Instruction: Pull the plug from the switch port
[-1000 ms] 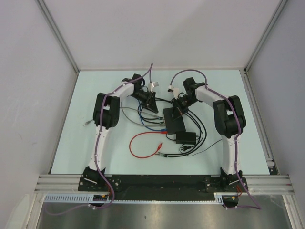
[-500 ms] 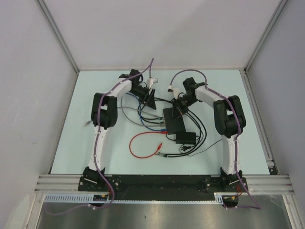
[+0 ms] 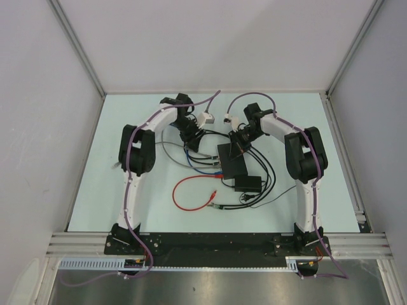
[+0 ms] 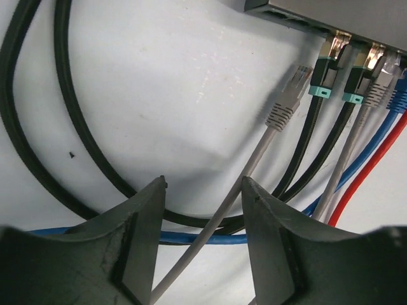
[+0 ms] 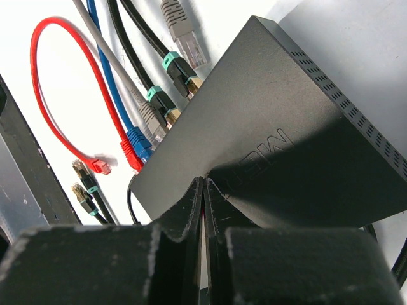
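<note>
The switch [image 3: 233,162] is a flat black box at mid-table; it also shows in the right wrist view [image 5: 273,127] and at the top right of the left wrist view [image 4: 343,11]. A grey plug [image 4: 287,95] lies free on the table just short of the switch's ports, also seen in the right wrist view [image 5: 182,32]. Two black plugs with teal boots [image 4: 323,73], a grey one and a blue one [image 5: 137,143] sit in the ports. My left gripper [image 4: 203,184] is open, left of the switch [image 3: 191,136], with the free grey cable running loose between its jaws. My right gripper [image 5: 203,181] is shut, tips resting on the switch top [image 3: 238,149].
A smaller black box [image 3: 248,184] with thin black leads lies in front of the switch. A red cable loop [image 3: 191,190] with a loose red plug [image 5: 100,166] lies near it. Thick black cables [image 4: 38,127] curve right of the switch. Walls enclose the table.
My left gripper has drawn a little to the left, away from the switch, and its wrist has turned. The right arm and the switch have not moved.
</note>
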Controlling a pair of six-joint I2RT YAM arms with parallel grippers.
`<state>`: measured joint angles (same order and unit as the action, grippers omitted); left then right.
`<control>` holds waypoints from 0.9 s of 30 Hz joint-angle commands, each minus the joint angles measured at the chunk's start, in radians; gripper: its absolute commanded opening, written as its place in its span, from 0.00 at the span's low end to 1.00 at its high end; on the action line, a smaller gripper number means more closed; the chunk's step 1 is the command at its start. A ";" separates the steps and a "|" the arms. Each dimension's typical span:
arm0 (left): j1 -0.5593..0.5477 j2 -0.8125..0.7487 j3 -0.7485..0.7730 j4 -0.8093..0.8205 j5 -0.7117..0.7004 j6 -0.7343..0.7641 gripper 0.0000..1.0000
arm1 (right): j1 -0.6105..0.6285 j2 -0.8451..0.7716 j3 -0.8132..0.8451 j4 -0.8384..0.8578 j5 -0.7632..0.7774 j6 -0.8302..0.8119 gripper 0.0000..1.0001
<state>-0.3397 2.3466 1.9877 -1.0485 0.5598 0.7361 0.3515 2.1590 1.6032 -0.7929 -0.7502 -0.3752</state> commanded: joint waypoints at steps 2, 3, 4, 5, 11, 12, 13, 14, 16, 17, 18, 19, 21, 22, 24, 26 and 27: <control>-0.007 -0.021 -0.007 0.005 -0.026 0.065 0.46 | 0.023 0.136 -0.077 0.004 0.249 -0.064 0.06; -0.005 -0.015 -0.003 -0.007 -0.020 0.068 0.45 | 0.021 0.134 -0.077 0.004 0.249 -0.064 0.06; -0.005 -0.015 -0.001 -0.016 -0.014 0.075 0.45 | 0.023 0.134 -0.077 0.004 0.249 -0.064 0.06; -0.005 -0.015 -0.001 -0.021 -0.011 0.078 0.44 | 0.023 0.134 -0.078 0.004 0.249 -0.064 0.06; -0.004 -0.015 0.008 -0.094 0.041 0.124 0.48 | 0.021 0.134 -0.077 0.004 0.247 -0.064 0.07; -0.004 -0.013 0.011 -0.099 0.040 0.125 0.48 | 0.021 0.136 -0.077 0.004 0.247 -0.062 0.07; -0.002 -0.007 0.013 -0.105 0.041 0.126 0.48 | 0.020 0.136 -0.075 0.004 0.247 -0.062 0.07; -0.002 -0.001 0.017 -0.122 0.046 0.129 0.48 | 0.021 0.136 -0.075 0.003 0.247 -0.062 0.07; -0.002 0.011 0.033 -0.137 0.049 0.135 0.49 | 0.020 0.137 -0.075 0.003 0.247 -0.062 0.07; -0.002 0.014 0.034 -0.146 0.049 0.135 0.49 | 0.020 0.137 -0.075 0.004 0.247 -0.062 0.07; -0.001 0.016 0.037 -0.148 0.051 0.138 0.50 | 0.018 0.137 -0.075 0.004 0.247 -0.060 0.07; -0.001 0.016 0.036 -0.151 0.048 0.141 0.50 | 0.020 0.137 -0.075 0.003 0.247 -0.060 0.07; -0.001 0.019 0.036 -0.154 0.043 0.144 0.52 | 0.020 0.137 -0.075 0.004 0.247 -0.060 0.07; -0.001 0.017 0.037 -0.153 0.045 0.147 0.52 | 0.018 0.137 -0.074 0.006 0.247 -0.060 0.08; 0.002 0.016 0.043 -0.154 0.054 0.148 0.52 | 0.018 0.137 -0.074 0.004 0.247 -0.059 0.08; 0.007 0.020 0.052 -0.156 0.066 0.146 0.50 | 0.020 0.139 -0.072 0.004 0.247 -0.059 0.08; 0.007 0.026 0.063 -0.157 0.051 0.141 0.47 | 0.020 0.139 -0.072 0.004 0.249 -0.059 0.08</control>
<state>-0.3412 2.3627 1.9957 -1.1744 0.5831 0.8394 0.3515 2.1593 1.6039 -0.7940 -0.7502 -0.3740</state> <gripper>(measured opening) 0.506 0.069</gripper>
